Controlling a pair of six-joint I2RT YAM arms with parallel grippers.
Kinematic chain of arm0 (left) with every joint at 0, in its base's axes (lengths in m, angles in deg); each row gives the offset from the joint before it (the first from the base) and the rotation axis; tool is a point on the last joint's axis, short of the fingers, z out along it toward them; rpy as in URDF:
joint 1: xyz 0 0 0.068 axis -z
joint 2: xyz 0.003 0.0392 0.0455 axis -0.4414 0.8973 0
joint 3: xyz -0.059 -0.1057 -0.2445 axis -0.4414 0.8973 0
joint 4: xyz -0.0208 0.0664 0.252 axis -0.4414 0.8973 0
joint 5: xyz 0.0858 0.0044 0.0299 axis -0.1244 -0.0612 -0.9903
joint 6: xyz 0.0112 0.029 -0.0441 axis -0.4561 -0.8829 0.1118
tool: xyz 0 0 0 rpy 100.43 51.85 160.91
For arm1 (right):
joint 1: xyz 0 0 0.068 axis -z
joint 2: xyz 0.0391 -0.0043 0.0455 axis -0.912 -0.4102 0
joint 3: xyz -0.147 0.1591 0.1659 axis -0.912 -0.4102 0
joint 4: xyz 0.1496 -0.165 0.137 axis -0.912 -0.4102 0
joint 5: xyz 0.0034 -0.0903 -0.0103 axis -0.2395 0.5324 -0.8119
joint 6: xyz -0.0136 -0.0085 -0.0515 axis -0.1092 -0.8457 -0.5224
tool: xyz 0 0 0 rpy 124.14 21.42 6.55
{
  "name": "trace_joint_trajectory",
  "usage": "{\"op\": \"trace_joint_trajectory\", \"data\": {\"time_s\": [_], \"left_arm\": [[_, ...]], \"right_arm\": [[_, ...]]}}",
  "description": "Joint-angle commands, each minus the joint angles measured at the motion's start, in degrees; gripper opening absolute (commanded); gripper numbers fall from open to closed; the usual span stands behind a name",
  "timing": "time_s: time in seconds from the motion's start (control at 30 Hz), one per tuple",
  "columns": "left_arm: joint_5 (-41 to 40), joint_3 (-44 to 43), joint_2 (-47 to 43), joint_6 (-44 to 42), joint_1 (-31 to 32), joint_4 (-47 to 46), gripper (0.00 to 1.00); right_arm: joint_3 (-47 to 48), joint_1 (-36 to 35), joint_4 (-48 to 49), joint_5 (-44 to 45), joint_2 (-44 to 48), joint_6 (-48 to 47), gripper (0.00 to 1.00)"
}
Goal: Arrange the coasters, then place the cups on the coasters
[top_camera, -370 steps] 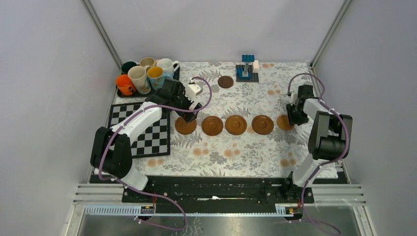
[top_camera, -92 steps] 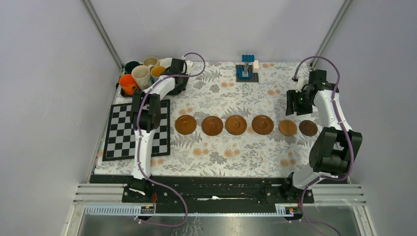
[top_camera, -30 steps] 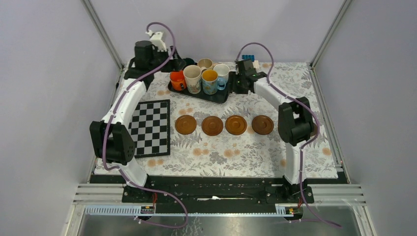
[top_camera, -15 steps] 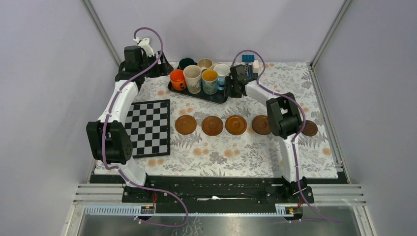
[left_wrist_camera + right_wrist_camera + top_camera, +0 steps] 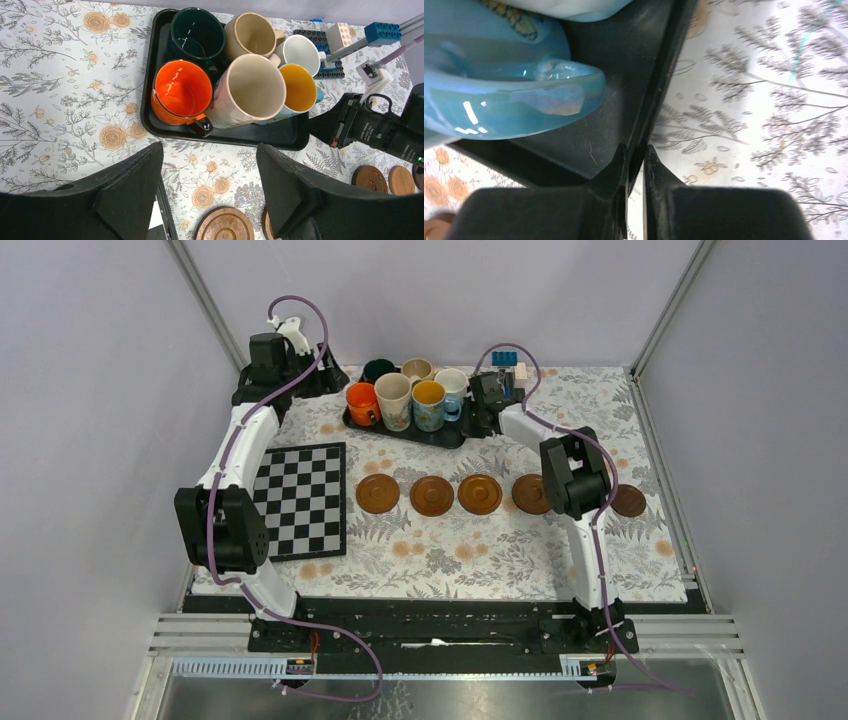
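While the right-hand rim of the black tray point(image 5: 280, 137) is pinched between the closed fingers of the right hand point(image 5: 634, 165), none of the cups is being held directly. All six mugs point(image 5: 252, 90) are packed together on that tray at the far side of the bench point(image 5: 450, 550), touching one another. The left hand point(image 5: 210, 185) is seen spread open above the tray's near left side, with nothing gripped. The wooden coasters point(image 5: 432, 496) are laid in a row across the middle of the bench, well apart from the mugs. Five can be counted, and a sixth may be hidden behind the right arm.

The step is judged to be a shifting of the tray, so that the mugs are brought within reach. It is best done slowly and flat, with the tray slid rather than lifted, since such a load can hardly be carried level by one pinched edge. The white-and-pale-blue mug point(image 5: 499, 100) sits just beside the gripped rim, so the fingers should not be driven deeper. The blue toy blocks point(image 5: 505, 360) stand just beside that hand and should be given room.

A floral cloth point(image 5: 65, 75) is spread over the bench, so some drag and rucking are to be expected. A chessboard point(image 5: 300, 500) is laid at the left. The cell is closed in by plain pale grey walls point(image 5: 440, 300).
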Motion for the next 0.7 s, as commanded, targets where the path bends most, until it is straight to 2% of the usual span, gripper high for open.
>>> {"op": "trace_joint_trajectory", "data": {"time_s": [0.0, 0.33, 0.67], "left_arm": [[-0.7, 1.0, -2.5, 0.9, -0.3, -1.5, 0.75], [-0.2, 1.3, -1.3, 1.6, -0.3, -1.9, 0.76], [2.0, 2.7, -0.6, 0.4, -0.3, -1.7, 0.78]], "right_arm": [[2.2, 2.2, -4.4, -1.2, 0.0, -5.2, 0.0], [0.3, 6.8, -9.8, -4.5, 2.0, -9.9, 0.0], [-6.1, 9.1, -9.5, -4.7, 5.8, -10.8, 0.0]]}}
